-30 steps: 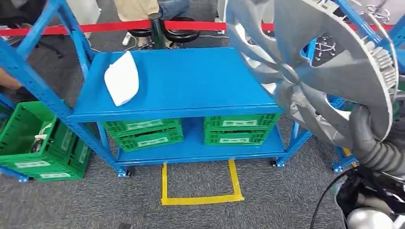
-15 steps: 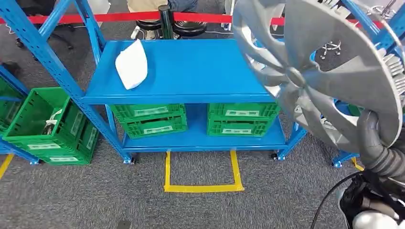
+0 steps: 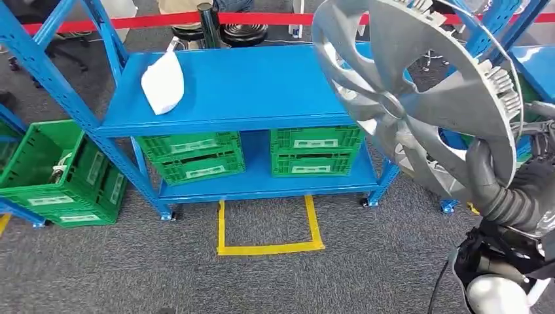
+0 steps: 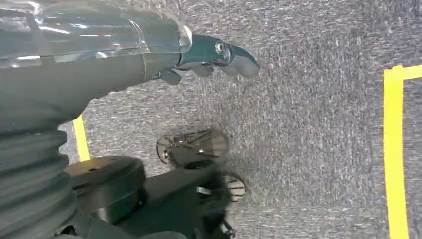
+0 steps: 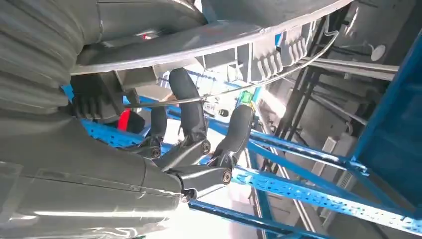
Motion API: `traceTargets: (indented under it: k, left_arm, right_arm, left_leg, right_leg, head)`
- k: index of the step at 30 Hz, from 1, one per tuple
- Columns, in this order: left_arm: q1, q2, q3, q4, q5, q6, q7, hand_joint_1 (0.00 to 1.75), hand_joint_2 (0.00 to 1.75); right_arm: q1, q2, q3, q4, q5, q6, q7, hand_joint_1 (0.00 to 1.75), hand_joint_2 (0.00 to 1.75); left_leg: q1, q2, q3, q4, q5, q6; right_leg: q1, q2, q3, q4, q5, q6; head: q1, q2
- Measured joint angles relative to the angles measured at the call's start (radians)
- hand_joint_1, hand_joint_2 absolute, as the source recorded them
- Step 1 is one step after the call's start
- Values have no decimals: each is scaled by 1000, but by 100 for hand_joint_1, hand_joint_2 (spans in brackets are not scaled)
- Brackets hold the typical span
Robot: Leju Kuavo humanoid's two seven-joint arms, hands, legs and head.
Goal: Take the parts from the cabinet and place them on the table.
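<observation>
Wheel cover in hand, table ahead.

Head view: the right hand (image 3: pixel 487 180) grips the silver spoked plastic wheel cover (image 3: pixel 419 98), raised beside the blue metal table (image 3: pixel 262 85) bearing one white moulded part (image 3: pixel 163 82).
Left wrist view: the left hand (image 4: pixel 219 57) hangs empty, fingers loosely extended.
Right wrist view: fingers (image 5: pixel 191 114) hook the rim; placing remains.

I am looking into a warehouse or parts-storage hall. Blue perforated steel shelving (image 3: pixel 222 91) stands on grey carpet ahead and left of my right hand (image 3: pixel 497 190), which holds a silver wheel cover (image 3: pixel 419 98). Green plastic crates (image 3: pixel 196 157) with white labels fill the lower shelf, another crate (image 3: pixel 52 176) sits farther left. Yellow floor tape (image 3: pixel 268 247) marks a standing bay; a red barrier strip (image 3: pixel 131 21) runs beyond the shelving.
</observation>
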Motion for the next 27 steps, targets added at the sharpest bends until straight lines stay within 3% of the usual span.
traceTargets:
  k: [2, 3, 4, 5, 7, 8, 9, 10, 12, 13, 14, 16, 18, 20, 23, 24, 25, 27]
  left_arm:
    - [1, -5, 0, 0, 0, 0, 0, 0, 175]
    - [1, -7, 0, 0, 0, -1, 0, 0, 175]
    - [-1, -10, 0, 0, 0, -1, 0, 0, 175]
    - [-1, -15, 0, -1, -1, -2, 0, 0, 175]
    - [3, -23, 0, -1, -1, -4, 0, 0, 175]
    - [6, -25, 0, -1, -1, -5, 0, 0, 175]
    - [8, -27, 0, 0, -1, -5, 1, 0, 175]
    - [10, -29, 0, 0, -2, -5, 1, 0, 175]
    - [9, -33, 0, 0, -2, -5, 2, 0, 175]
    - [9, -34, 0, 0, -2, -5, 2, 0, 175]
    - [9, -34, 0, 0, -2, -5, 2, 0, 175]
    - [9, -34, 0, 0, -3, -5, 3, 0, 175]
    - [10, -34, 0, 0, -2, -5, 3, 0, 175]
    - [9, -34, 0, 0, -3, -5, 3, 0, 175]
    - [11, -34, 0, 0, -3, -5, 3, 0, 175]
    - [12, -34, 0, 0, -2, -5, 3, 0, 175]
    - [12, -34, 0, 0, -3, -5, 3, 0, 175]
    - [12, -34, 0, 0, -3, -5, 3, 0, 175]
  right_arm:
    - [-3, -2, 3, 0, 4, 1, 10, 175, 175]
    - [-6, -6, 5, 0, 6, 3, 14, 175, 175]
    - [-6, -8, 6, -1, 7, 5, 17, 175, 175]
    - [-11, -14, 6, -1, 7, 6, 20, 175, 175]
    - [-10, -17, 10, -1, 8, 6, 26, 175, 175]
    - [-8, -18, 13, 0, 8, 6, 27, 175, 175]
    - [-7, -21, 13, 1, 8, 6, 28, 175, 175]
    - [-6, -23, 13, 0, 8, 6, 28, 175, 175]
    - [-7, -26, 13, 0, 8, 6, 28, 175, 175]
    - [-7, -30, 13, 0, 8, 6, 28, 175, 175]
    - [-7, -30, 13, 1, 8, 6, 28, 175, 175]
    - [-7, -31, 13, 0, 8, 6, 29, 175, 175]
    - [-4, -32, 12, 0, 14, 6, 38, 175, 175]
    - [-4, -32, 12, 0, 21, 6, 47, 175, 175]
    - [-4, -32, 13, -1, 40, 6, 59, 175, 175]
    - [-3, -32, 13, 0, 43, 6, 63, 175, 175]
    - [-3, -32, 13, 0, 47, 6, 64, 175, 175]
    - [-4, -32, 13, -1, 52, 6, 67, 175, 175]
  left_leg:
    - [-3, -2, -3, -2, 1, 1]
    - [9, -2, 8, -31, 4, 7]
    - [12, -1, 8, -37, 8, 8]
    - [13, 0, 3, -40, 12, 14]
    - [11, 2, -3, -38, 15, 17]
    - [11, 3, -5, -38, 16, 16]
    - [12, 4, -8, -35, 16, 15]
    - [12, 4, -10, -31, 16, 15]
    - [13, 3, -11, -24, 12, 10]
    - [13, 3, -12, -19, 8, 4]
    - [5, 3, -19, -12, 7, -1]
    - [5, 5, -41, 3, 9, -10]
    - [2, 8, -47, 6, 9, -18]
    - [6, 6, -69, 55, -39, -31]
    - [15, 2, -176, 288, -143, -38]
    - [15, 2, -196, 324, -146, -38]
    - [15, 2, -188, 304, -119, -37]
    - [15, 2, -125, 182, -38, -29]
  right_leg:
    - [-3, -1, 0, -2, 5, 8]
    - [3, 1, -2, 0, 3, 12]
    - [0, 4, -13, 16, -18, 18]
    - [-3, 5, -34, 70, -59, 26]
    - [-10, 6, -96, 229, -138, 38]
    - [-11, 6, -119, 289, -158, 43]
    - [-13, 6, -123, 307, -153, 47]
    - [-16, 6, -106, 280, -125, 49]
    - [-22, 5, -33, 128, -33, 51]
    - [-24, 5, 2, 45, -1, 49]
    - [-19, 8, 10, 36, -11, 46]
    - [-19, 7, 3, 20, -24, 27]
    - [-21, 8, -4, 21, -24, 20]
    - [-25, 4, -2, 16, -18, 7]
    - [-20, 1, -5, 17, -18, 0]
    - [-19, 1, -6, 18, -17, 0]
    - [-18, 1, -6, 20, -17, -1]
    - [-16, 2, -5, 24, -18, 0]
  head:
    - [-2, 0]
    - [-2, 0]
    - [-3, 0]
    - [8, 0]
    - [21, 0]
    - [22, 0]
    - [24, 0]
    - [29, 0]
    - [34, 0]
    - [38, 0]
    - [41, 0]
    - [38, 0]
    - [35, 0]
    - [24, 0]
    - [3, 0]
    - [1, 0]
    - [0, 0]
    - [-3, 0]
